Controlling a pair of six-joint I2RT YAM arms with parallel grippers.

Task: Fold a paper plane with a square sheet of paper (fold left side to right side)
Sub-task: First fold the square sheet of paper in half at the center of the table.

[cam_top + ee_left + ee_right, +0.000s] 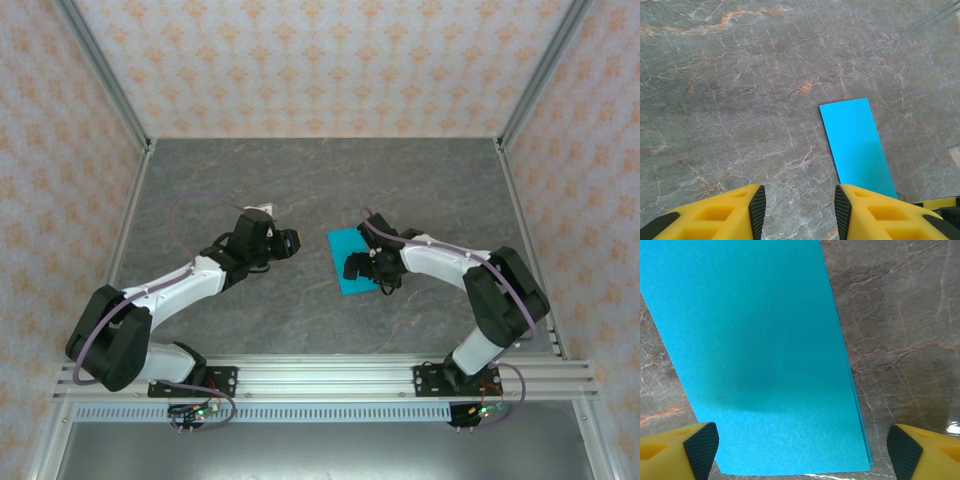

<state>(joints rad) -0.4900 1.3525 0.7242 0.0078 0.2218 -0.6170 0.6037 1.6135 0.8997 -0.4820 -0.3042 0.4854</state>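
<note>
Marbled table (pixel 300 190) bears blue sheet (pixel 765 365), apparently folded double.

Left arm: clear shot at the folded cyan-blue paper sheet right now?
Probably yes: bare grey tabletop lies between left gripper and cyan-blue paper; open right gripper over its near end crowds that part.

Bright even light; soft shadow on paper (pixel 755 355); sharp focus.
</note>
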